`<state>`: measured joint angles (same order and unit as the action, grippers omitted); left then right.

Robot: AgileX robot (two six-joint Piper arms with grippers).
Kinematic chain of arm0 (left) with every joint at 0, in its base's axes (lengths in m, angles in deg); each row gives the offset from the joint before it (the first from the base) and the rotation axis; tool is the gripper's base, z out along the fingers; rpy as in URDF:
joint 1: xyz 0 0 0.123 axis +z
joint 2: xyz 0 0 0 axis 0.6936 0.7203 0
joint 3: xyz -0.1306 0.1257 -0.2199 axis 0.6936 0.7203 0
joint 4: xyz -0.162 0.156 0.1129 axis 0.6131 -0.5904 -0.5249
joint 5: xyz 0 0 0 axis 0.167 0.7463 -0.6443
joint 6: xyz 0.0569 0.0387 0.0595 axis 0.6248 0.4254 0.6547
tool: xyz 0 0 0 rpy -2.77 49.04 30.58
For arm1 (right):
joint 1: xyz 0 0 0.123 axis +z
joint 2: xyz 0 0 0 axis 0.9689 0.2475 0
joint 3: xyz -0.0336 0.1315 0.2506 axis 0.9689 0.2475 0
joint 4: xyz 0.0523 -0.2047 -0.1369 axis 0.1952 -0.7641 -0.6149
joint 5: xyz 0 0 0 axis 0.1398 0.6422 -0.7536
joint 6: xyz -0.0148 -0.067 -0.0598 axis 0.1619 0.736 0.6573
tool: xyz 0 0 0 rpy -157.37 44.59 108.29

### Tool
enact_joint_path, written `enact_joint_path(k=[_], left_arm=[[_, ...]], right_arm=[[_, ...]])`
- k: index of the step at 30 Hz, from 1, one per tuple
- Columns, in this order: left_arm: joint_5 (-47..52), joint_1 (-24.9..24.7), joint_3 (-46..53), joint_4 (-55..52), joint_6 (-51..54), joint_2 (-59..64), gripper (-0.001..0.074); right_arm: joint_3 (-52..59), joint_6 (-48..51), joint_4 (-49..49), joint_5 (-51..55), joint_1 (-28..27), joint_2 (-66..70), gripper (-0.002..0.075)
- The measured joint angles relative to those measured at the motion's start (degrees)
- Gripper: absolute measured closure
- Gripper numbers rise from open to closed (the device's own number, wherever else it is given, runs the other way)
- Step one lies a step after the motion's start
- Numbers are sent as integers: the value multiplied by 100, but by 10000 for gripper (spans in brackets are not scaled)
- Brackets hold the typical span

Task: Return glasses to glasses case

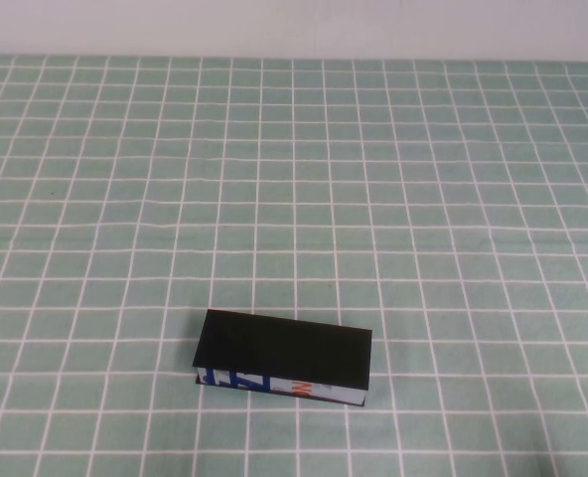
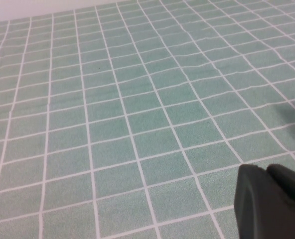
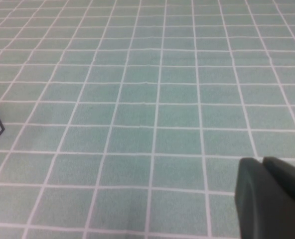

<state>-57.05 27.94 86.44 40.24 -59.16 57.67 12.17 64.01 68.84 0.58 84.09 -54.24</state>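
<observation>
One case (image 1: 284,348) (lid down) is lying at the high view's six o'clock; only wrist views are showing the grippers: right gripper (image 3: 272,199) closed, left gripper (image 2: 269,201) closed.

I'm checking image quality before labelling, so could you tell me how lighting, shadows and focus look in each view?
High view: even, soft light; the shut glasses case casts almost no shadow. Left wrist view: left gripper is a dark blur at the corner. Right wrist view: right gripper likewise blurred; tablecloth mildly soft.
</observation>
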Motion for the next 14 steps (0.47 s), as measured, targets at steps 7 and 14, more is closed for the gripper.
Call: enact_joint_path(k=[7,14], left_arm=[[0,0,0,0,0,0,737],[0,0,0,0,0,0,737]], right_arm=[[0,0,13,0,0,0,737],[0,0,26,-75,0,0,737]])
